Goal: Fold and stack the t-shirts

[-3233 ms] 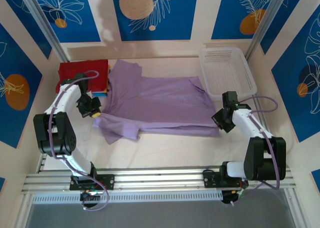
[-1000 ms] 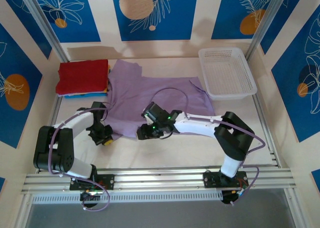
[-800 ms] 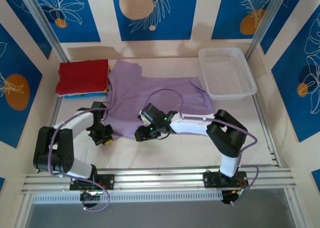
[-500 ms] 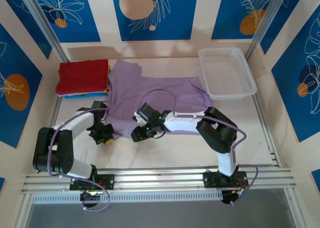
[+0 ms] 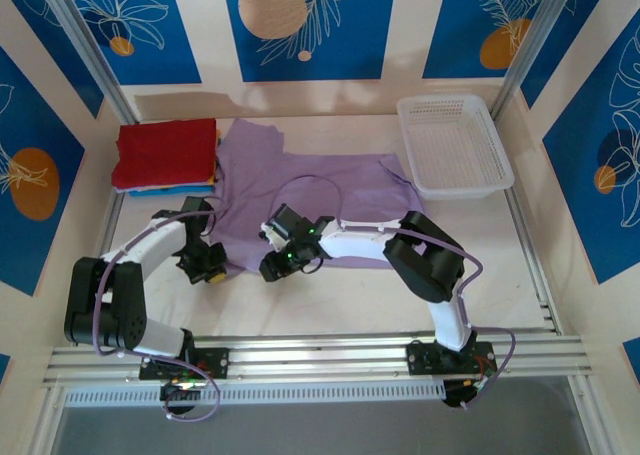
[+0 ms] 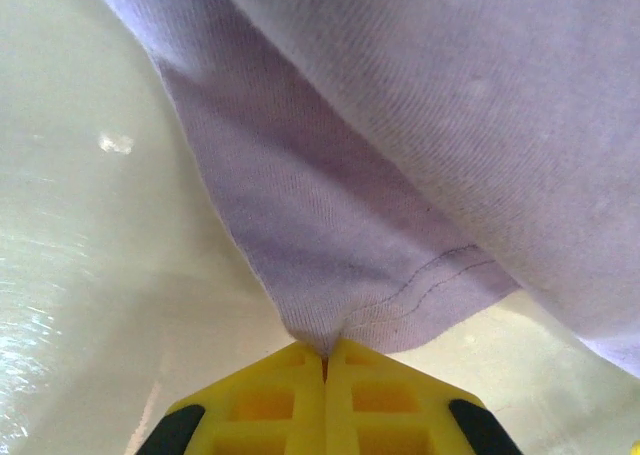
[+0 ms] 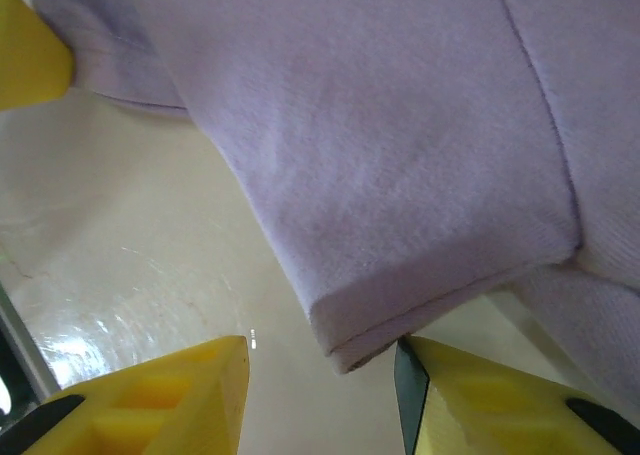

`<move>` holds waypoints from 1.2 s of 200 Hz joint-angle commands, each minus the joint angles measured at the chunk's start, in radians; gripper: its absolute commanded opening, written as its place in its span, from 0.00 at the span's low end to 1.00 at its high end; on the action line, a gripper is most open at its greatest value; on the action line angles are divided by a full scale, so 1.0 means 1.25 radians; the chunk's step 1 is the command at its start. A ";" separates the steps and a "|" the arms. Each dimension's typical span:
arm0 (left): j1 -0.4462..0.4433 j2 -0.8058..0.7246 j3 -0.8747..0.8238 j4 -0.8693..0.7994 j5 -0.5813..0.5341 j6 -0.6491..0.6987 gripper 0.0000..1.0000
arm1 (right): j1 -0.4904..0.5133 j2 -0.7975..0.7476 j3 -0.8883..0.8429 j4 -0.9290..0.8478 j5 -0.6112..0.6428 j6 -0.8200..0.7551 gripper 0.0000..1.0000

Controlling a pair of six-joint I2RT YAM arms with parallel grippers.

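Note:
A lavender-purple t-shirt point(image 5: 320, 190) lies spread across the middle of the table, partly folded. At its near-left corner my left gripper point(image 5: 208, 271) is shut, and the left wrist view has the yellow jaws point(image 6: 325, 347) pinching a hemmed corner of the purple cloth point(image 6: 400, 175). Just to its right, my right gripper point(image 5: 273, 267) hovers low at the shirt's front edge. Its jaws point(image 7: 320, 367) stand open around a folded corner of the shirt point(image 7: 400, 155), the right finger against the cloth. A folded stack, red t-shirt point(image 5: 165, 150) on top, lies at the back left.
A white perforated basket point(image 5: 455, 145) stands at the back right. Blue and pale lavender edges point(image 5: 190, 188) peek out under the red shirt. The right arm point(image 5: 370, 243) stretches leftwards over the shirt's front hem. Bare table lies in front of the shirt.
The right arm swung from beside the basket across to the shirt's front-left edge, still creeping left. The left gripper moved from beside the stack to the near corner and has held there.

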State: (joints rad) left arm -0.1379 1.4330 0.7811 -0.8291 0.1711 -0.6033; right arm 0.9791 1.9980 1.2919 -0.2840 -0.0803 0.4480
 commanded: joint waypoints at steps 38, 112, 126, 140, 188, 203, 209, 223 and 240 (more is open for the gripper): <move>-0.007 -0.013 0.030 -0.035 -0.018 0.016 0.00 | 0.020 0.019 0.037 -0.065 0.069 -0.062 0.46; -0.007 -0.010 0.033 -0.036 -0.015 0.020 0.00 | 0.078 0.031 0.072 -0.106 0.256 -0.149 0.52; -0.007 -0.011 0.033 -0.036 -0.015 0.021 0.00 | 0.078 0.033 0.074 -0.101 0.251 -0.150 0.52; -0.007 -0.011 0.034 -0.037 -0.015 0.020 0.00 | 0.079 0.037 0.082 -0.112 0.266 -0.155 0.52; -0.007 -0.010 0.035 -0.037 -0.016 0.022 0.00 | 0.076 0.038 0.087 -0.110 0.241 -0.168 0.50; -0.007 -0.011 0.039 -0.039 -0.015 0.021 0.00 | 0.075 0.044 0.098 -0.109 0.196 -0.174 0.46; -0.007 -0.012 0.041 -0.041 -0.015 0.021 0.00 | 0.074 0.048 0.103 -0.110 0.181 -0.176 0.45; -0.007 -0.016 0.046 -0.046 -0.017 0.021 0.00 | 0.075 0.051 0.110 -0.111 0.153 -0.175 0.40; -0.007 -0.020 0.055 -0.055 -0.021 0.025 0.00 | 0.071 0.046 0.109 -0.110 0.143 -0.166 0.31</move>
State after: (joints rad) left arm -0.1379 1.4322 0.8143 -0.8543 0.1635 -0.5926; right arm 1.0714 2.0483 1.4059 -0.4126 0.1734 0.2424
